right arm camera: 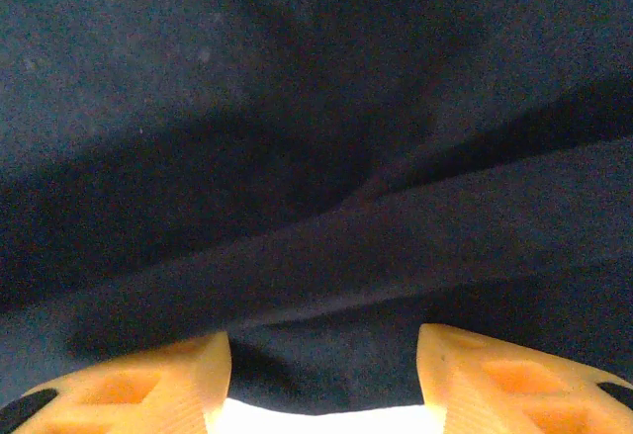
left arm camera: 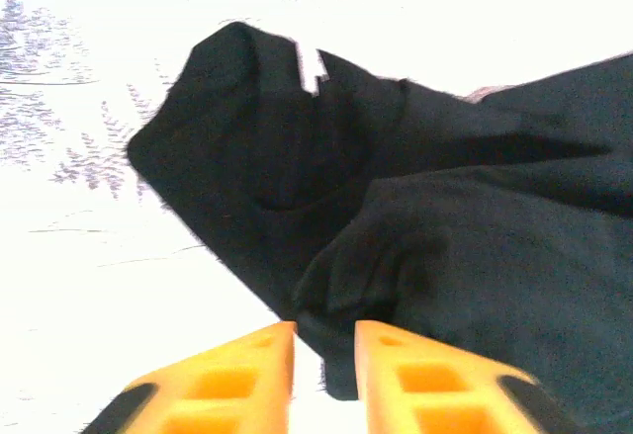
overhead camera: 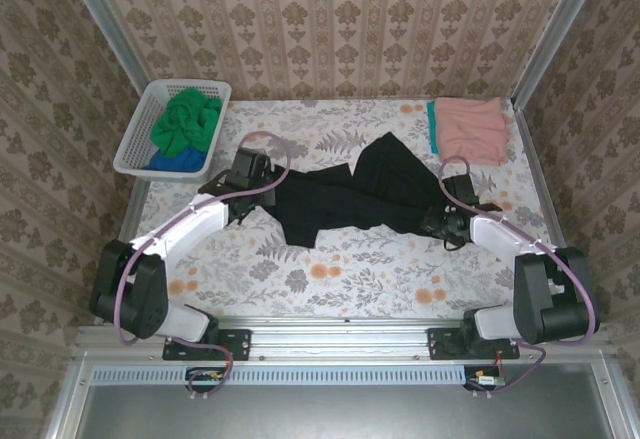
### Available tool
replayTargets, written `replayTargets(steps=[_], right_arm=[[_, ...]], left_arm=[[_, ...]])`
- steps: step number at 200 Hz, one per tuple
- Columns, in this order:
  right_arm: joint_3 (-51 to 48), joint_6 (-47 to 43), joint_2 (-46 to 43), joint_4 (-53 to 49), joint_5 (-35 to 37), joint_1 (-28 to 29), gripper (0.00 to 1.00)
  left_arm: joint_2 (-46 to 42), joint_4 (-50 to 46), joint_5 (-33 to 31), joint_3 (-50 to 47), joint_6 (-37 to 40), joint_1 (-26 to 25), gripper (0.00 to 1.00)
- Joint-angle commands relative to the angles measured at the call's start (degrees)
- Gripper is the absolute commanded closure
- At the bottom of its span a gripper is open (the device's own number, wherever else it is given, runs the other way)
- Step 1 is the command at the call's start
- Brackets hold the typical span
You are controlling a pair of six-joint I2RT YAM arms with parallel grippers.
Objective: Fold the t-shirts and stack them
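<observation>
A black t-shirt [overhead camera: 350, 199] lies crumpled and stretched across the middle of the table. My left gripper [overhead camera: 245, 171] is at its left end. In the left wrist view, my left gripper [left arm camera: 325, 327] is slightly open above a bunched edge of the black t-shirt [left arm camera: 425, 246]. My right gripper [overhead camera: 440, 221] is at the shirt's right end. Seen from the right wrist, my right gripper [right arm camera: 326, 340] is open, with a fold of the black t-shirt [right arm camera: 316, 157] lying between its fingers. A folded salmon pink t-shirt [overhead camera: 472, 129] rests on a teal t-shirt [overhead camera: 431, 127] at the back right.
A white lattice basket [overhead camera: 135, 144] at the back left holds a bright green t-shirt [overhead camera: 188, 121] over a blue t-shirt [overhead camera: 175, 162]. The floral tablecloth [overhead camera: 340, 279] shows bare in front of the black shirt. Wallpapered walls close in the table on three sides.
</observation>
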Motion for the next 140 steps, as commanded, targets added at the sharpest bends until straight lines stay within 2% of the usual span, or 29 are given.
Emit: replayTargets(steps=[1, 16, 36, 49, 76, 105, 119, 132, 140], right_arm=[[0.8, -1.2, -2.9, -5.0, 6.0, -1.4, 0.41], [-0.1, -1.0, -5.2, -6.7, 8.5, -3.6, 0.37], [-1.1, -1.7, -6.7, -6.4, 7.7, -6.2, 0.35], [-1.3, -2.0, -6.1, -5.6, 6.3, -8.1, 0.34], [-1.3, -1.9, -3.0, -2.5, 1.2, -11.5, 0.34], [-1.0, -0.9, -1.2, -2.7, 1.3, -14.5, 0.33], [-1.3, -0.5, -0.6, -2.2, 0.8, -15.0, 0.34], [-1.7, -0.4, 0.3, -1.2, -0.3, -15.0, 0.38], [-2.0, -0.7, 1.3, 0.1, -1.9, -15.0, 0.45]], left_arm=[[-1.2, -3.2, 3.0, -3.4, 0.5, -1.8, 0.50], [-3.7, -2.2, 3.0, -7.2, -2.0, -3.6, 0.40], [-8.4, 1.1, 3.3, -13.0, -5.4, -5.8, 0.34], [-9.7, 6.6, 6.1, -17.1, -7.1, -7.0, 0.32], [-4.1, 10.3, 8.1, -16.6, -8.7, -9.2, 0.31], [2.1, 12.6, 9.0, -14.2, -9.1, -10.9, 0.31], [3.5, 13.6, 9.4, -13.6, -9.2, -11.2, 0.37], [3.9, 14.0, 9.9, -13.2, -9.4, -11.2, 0.56], [3.8, 14.5, 10.5, -13.0, -9.4, -11.2, 0.65]])
